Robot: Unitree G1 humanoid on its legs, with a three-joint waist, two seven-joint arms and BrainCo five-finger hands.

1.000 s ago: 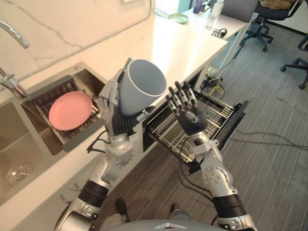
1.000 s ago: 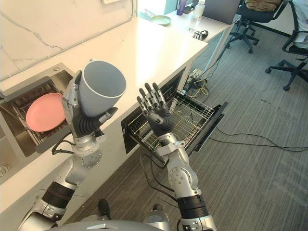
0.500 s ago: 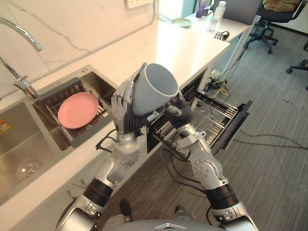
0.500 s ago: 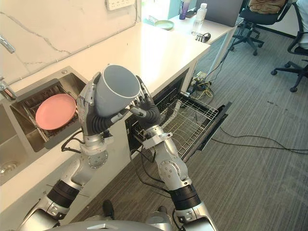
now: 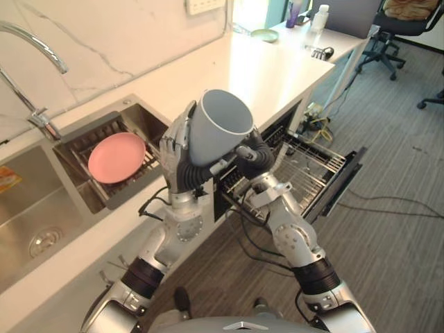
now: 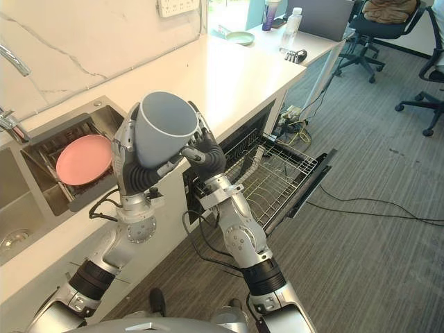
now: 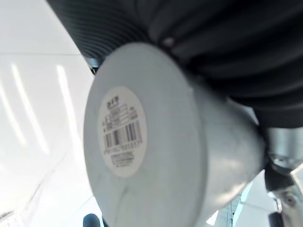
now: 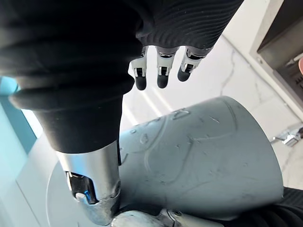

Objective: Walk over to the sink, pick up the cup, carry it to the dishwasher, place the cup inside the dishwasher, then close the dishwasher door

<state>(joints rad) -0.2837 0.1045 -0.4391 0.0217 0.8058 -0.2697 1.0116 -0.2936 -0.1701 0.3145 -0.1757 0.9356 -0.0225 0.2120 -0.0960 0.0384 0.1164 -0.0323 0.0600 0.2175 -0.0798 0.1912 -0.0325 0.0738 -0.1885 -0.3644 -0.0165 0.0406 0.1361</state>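
The left hand (image 5: pixel 179 156) gripped the grey cup (image 5: pixel 218 128), fingers curled round its left side, while the right hand (image 5: pixel 254 154) held straight, unclenched fingers against its right side.

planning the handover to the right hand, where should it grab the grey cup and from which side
Likely the upper wall of the cup, under the rim, from the robot's right. It is tilted, mouth upward, and the left hand is curled round its lower wall from the left, leaving the right side free, where the right hand rests.
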